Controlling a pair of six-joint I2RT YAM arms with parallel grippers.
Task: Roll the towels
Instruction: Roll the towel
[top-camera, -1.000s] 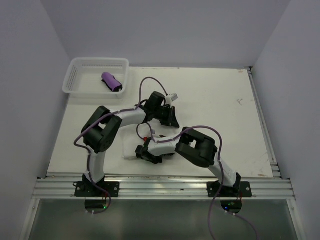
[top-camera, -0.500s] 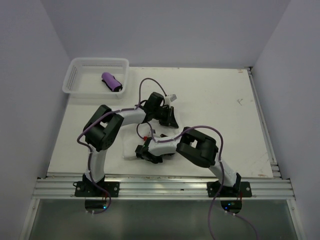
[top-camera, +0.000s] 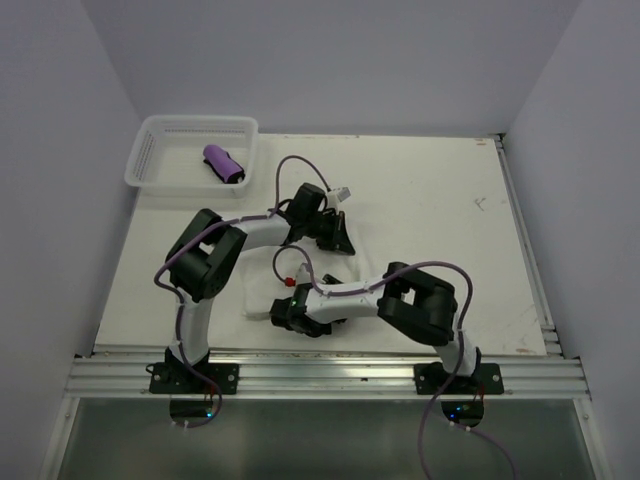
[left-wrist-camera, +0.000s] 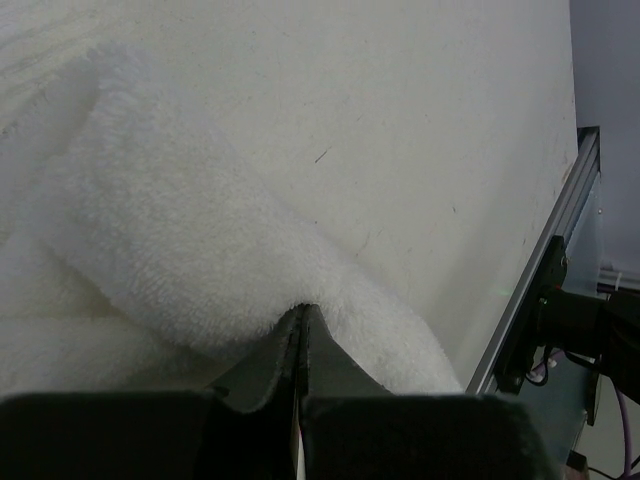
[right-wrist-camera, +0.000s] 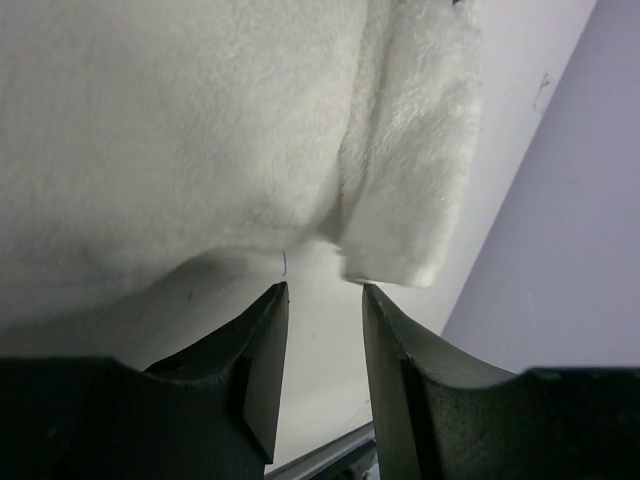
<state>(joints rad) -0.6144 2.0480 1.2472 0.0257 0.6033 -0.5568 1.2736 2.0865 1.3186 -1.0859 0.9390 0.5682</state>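
Note:
The white towel (left-wrist-camera: 180, 220) lies bunched on the table under both arms; in the top view only a pale patch of it (top-camera: 256, 303) shows. My left gripper (left-wrist-camera: 302, 310) is shut, its tips pinching a raised fold of that towel. It sits near the table's middle (top-camera: 338, 240). My right gripper (right-wrist-camera: 324, 290) is open just short of the towel's ragged edge (right-wrist-camera: 400, 200), with nothing between its fingers. In the top view it is low at the towel's near side (top-camera: 282, 312). The purple towel (top-camera: 223, 164) lies rolled inside the basket.
The white mesh basket (top-camera: 150, 150) stands at the table's far left corner. The metal rail (top-camera: 320, 375) runs along the near edge by the arm bases. Purple cables loop above both arms.
My right gripper's jaws have spread apart, letting go of the towel's edge, and its elbow swung right. My left gripper's jaws closed fully on the fold.

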